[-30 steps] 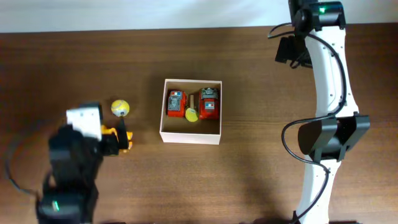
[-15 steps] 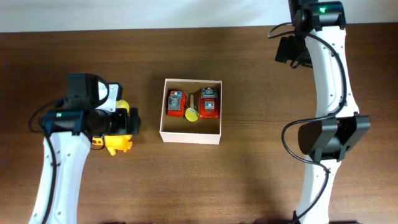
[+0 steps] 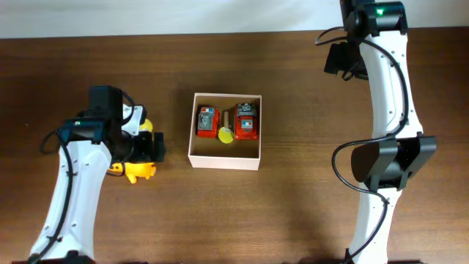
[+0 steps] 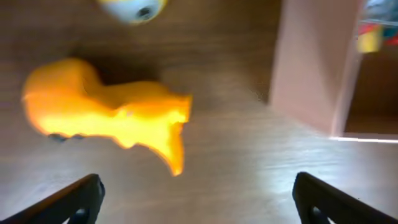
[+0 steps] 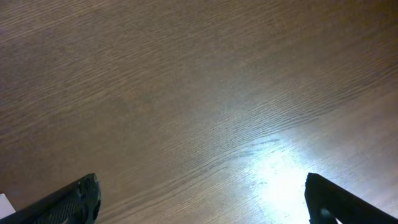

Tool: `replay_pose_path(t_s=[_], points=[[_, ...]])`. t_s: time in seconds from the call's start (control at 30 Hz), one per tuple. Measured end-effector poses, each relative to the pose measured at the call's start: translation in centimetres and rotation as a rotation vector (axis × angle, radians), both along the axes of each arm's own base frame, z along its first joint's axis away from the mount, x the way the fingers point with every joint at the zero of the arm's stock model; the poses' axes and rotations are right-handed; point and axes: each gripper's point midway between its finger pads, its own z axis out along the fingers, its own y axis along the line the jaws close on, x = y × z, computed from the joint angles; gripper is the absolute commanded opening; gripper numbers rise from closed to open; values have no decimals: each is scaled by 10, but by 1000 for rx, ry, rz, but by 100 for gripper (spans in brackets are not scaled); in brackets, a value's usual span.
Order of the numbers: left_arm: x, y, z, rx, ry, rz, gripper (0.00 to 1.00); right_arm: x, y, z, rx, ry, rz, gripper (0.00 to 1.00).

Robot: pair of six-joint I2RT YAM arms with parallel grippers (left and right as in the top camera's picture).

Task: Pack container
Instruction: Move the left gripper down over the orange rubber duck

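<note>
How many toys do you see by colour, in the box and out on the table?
Red: 2, left red toy and right red toy, in the container.
Yellow: 2, yellow piece in the container, yellow ball outside.
Orange: 1, orange toy outside.
Total: 5.

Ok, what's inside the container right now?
Inside the container: two red toys side by side toward the far wall, with a small yellow piece between them. The near half shows bare cardboard floor. Whatever lies beneath the toys is covered.
</note>
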Motion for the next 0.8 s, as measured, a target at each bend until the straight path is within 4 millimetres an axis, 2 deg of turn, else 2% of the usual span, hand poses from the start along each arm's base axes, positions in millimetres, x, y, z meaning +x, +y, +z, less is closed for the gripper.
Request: replay_pose_path(t_s=[0.1,0.13,0.3,0.37,0.5,0.67,0.73,0.8], points=[[0,10,-9,53,36,18,89,0,0,0,0,0,0,99],[0,12,-13,66,50,23,84,0,0,0,0,0,0,99],[1,24,-34,130,121,35,80,0,0,0,0,0,0,99],[5,28,-42,150,134,37,74,0,0,0,0,0,0,99],[13,32,-56,174,148,40,68,0,0,0,0,0,0,99],[25,34,-61,183,118,46,54,0,0,0,0,0,0,99],[30,35,-61,185,98,56,41,0,0,0,0,0,0,99],[31,35,-60,187,93,63,41,0,0,0,0,0,0,99]])
